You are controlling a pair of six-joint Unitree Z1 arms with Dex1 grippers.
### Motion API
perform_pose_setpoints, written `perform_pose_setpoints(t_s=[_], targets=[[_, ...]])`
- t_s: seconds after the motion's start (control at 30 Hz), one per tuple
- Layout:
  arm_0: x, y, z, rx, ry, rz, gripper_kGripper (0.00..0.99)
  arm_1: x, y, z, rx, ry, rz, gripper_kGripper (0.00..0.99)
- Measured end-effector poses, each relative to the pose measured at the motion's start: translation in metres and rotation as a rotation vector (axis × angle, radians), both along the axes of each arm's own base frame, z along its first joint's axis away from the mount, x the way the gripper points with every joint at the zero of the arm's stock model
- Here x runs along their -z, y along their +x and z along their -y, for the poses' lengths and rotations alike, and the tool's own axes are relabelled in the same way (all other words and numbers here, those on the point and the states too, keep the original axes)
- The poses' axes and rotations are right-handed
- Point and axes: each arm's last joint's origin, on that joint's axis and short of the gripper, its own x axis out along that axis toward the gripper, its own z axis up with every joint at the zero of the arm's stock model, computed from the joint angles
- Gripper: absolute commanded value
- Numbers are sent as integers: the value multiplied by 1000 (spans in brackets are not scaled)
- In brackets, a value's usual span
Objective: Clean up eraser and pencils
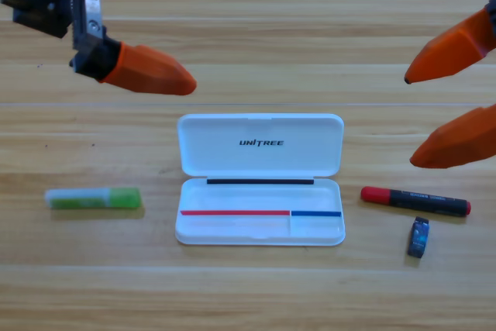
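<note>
The white case (pixel 260 180) lies open at the centre of the wooden table (pixel 248 292), lid folded back toward 12 o'clock and tray toward 6 o'clock. No task item is in the tray yet.

**Item positions**
- The green pencil (pixel 94 198) lies flat at 9 o'clock from the case, well apart from it, pale end pointing away from the case.
- The black marker (pixel 415 201) lies at 3 o'clock, near the tray's right wall, red cap toward the case.
- The eraser (pixel 418 237) lies just below the marker's middle, at about 4 o'clock from the case, near the marker but not touching it.

**Gripper status**
- The left gripper (pixel 167 25) is at 10 o'clock, above the table's upper left. Its jaws stand spread apart and hold nothing.
- The right gripper (pixel 415 122) is at 2 o'clock, partly cut off by the edge. Its jaws are likewise parted and empty. It sits nearest the marker and eraser.

**Hazards from this state**
- The eraser is short and close to the marker. A descending jaw may strike the marker and roll it.
- Both pencils are round. An off-centre closure is likely to squirt them sideways or spin them.
- The tray is light and unanchored. A jaw contacting its rim during placement may shift it or tip the lid shut.
- A long item released at an angle may bridge the tray rim instead of seating.
</note>
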Motion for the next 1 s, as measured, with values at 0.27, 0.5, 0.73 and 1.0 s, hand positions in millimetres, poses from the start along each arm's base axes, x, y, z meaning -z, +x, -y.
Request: perform_pose_setpoints(t_s=[0.27,0.5,0.73,1.0], targets=[[0,0,0,4,3,4,986,2,0,0,-1,-3,-5,919],[6,0,-1,14,32,6,982,5,0,1,126,-11,-98,917],[10,13,-7,-88,259,100,979,16,10,8,511,-68,-173,916],[38,47,-25,-149,503,115,959,45,25,6,882,-136,-317,917]])
